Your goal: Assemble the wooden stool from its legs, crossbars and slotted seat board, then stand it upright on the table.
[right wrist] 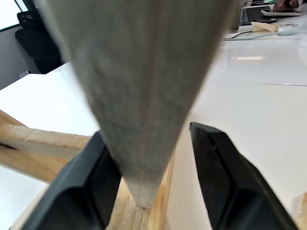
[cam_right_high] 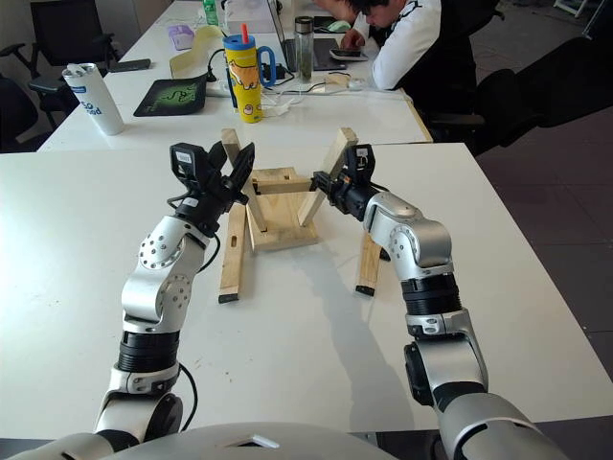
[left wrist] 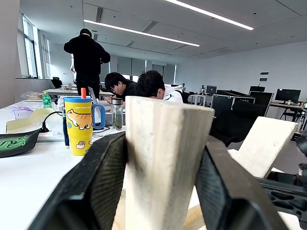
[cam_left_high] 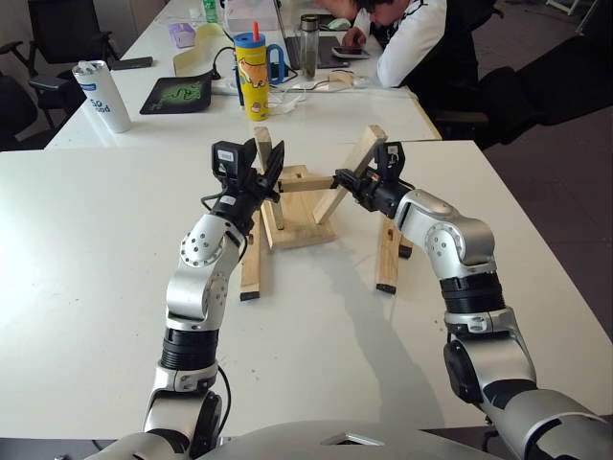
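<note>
The slotted seat board (cam_left_high: 305,232) lies flat at the middle of the white table (cam_left_high: 96,249). Two legs rise from it, joined by a crossbar (cam_left_high: 308,184). My left gripper (cam_left_high: 268,165) is shut on the left upright leg (cam_left_high: 262,144), and its fingers (left wrist: 103,182) press both sides of the wood (left wrist: 165,158). My right gripper (cam_left_high: 347,180) is part open around the slanted right leg (cam_left_high: 362,153) near the crossbar joint; the leg (right wrist: 139,86) runs between its fingers (right wrist: 216,163). One loose leg (cam_left_high: 251,261) lies left of the seat and another (cam_left_high: 387,257) lies to its right.
On the desk behind stand a yellow cup with a straw (cam_left_high: 252,77), a white tumbler (cam_left_high: 102,96), a clear bottle (cam_left_high: 307,43) and a dark mouse mat (cam_left_high: 182,93). A person sits there. The table's near half is open on both sides.
</note>
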You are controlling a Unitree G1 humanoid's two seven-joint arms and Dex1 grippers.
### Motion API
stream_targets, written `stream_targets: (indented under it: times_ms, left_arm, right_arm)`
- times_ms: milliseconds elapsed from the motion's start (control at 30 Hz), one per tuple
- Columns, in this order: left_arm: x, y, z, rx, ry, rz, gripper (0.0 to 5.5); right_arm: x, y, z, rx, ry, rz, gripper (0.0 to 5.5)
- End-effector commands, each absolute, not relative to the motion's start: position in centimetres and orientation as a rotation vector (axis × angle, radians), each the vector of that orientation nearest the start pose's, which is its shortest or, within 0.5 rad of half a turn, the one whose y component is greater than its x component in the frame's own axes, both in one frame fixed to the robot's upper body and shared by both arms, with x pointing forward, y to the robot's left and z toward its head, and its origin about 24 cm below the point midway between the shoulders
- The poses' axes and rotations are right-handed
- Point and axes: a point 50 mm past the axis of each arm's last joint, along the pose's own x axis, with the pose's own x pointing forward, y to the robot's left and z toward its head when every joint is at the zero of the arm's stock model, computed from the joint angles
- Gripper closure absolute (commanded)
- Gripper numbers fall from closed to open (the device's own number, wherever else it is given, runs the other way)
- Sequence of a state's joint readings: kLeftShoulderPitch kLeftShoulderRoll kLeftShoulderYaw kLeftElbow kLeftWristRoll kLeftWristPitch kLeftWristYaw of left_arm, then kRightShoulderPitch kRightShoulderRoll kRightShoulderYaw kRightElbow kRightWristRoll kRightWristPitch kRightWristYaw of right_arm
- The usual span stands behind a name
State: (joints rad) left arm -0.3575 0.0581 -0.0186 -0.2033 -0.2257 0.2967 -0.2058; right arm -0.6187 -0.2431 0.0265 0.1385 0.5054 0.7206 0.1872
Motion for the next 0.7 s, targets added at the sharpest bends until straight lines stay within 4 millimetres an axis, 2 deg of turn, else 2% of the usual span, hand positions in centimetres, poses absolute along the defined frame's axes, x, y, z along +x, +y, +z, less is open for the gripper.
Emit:
stream_targets:
  times_ms: [33, 267, 367, 433, 600, 700]
  left_arm:
    - [29.5, 10.8, 16.4, -0.111, -0.308, -0.447, 3.41]
    - [28.7, 13.3, 9.3, -0.131, -0.097, -0.346, 3.41]
    - [28.1, 13.6, 7.0, -0.136, -0.033, -0.325, 3.41]
    - [28.0, 13.4, 6.6, -0.138, -0.030, -0.324, 3.41]
    - [28.3, 13.2, 7.3, -0.139, -0.064, -0.324, 3.41]
    - [28.5, 13.2, 8.1, -0.130, -0.096, -0.322, 3.41]
  right_arm:
    - [33.6, -12.1, 9.9, 0.177, 0.397, 0.430, 3.22]
    - [33.7, -12.2, 10.8, 0.170, 0.343, 0.426, 3.22]
    - [33.8, -12.3, 11.0, 0.156, 0.333, 0.425, 3.22]
    - [33.8, -12.4, 11.1, 0.139, 0.326, 0.428, 3.22]
    - [33.9, -12.4, 11.4, 0.105, 0.297, 0.430, 3.22]
    - [34.2, -12.4, 12.6, 0.113, 0.190, 0.421, 3.22]
